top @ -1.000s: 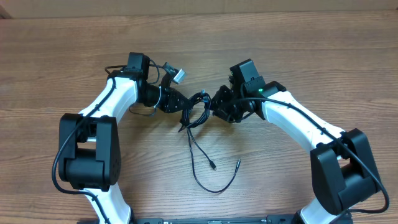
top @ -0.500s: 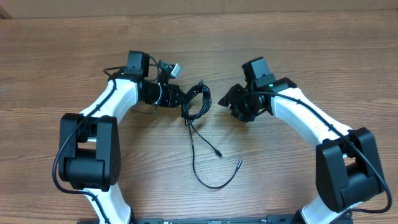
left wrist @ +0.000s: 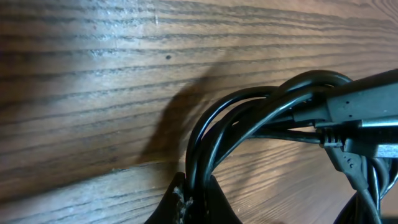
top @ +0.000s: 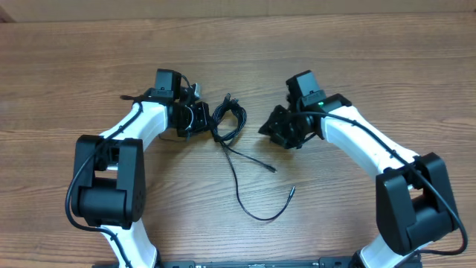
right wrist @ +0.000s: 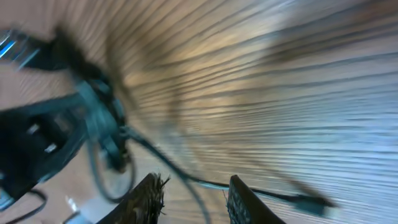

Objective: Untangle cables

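1. Overhead, nearest the arm bases: the loose tail of the cables (top: 262, 218) lies in a U-shaped bend on the wooden counter (top: 349, 52). One small plug end (top: 292, 190) sits at the right tip of the U. Nothing is touching it.
2. A little farther: a second thin strand runs out to the right and ends in another plug (top: 274, 170), lying flat and apart from the first.
3. Both strands climb to a bundled coil (top: 229, 119) that lies between the two tools, just beside the left one.
4. Left tool (top: 199, 119): closed, gripping the cables at the coil's left side. In the left wrist view several black loops (left wrist: 249, 112) pass between its fingertips (left wrist: 177, 208) and arch over the wood grain. A moulded connector body (left wrist: 360, 106) lies on the right.
5. Right tool (top: 266, 128): near the coil's right side but apart from it. The right wrist view is motion-blurred, but its fingers (right wrist: 149, 199) stand apart with nothing held between them. One strand with a plug (right wrist: 305, 202) lies on the counter beyond.
6. Farthest: bare wood.
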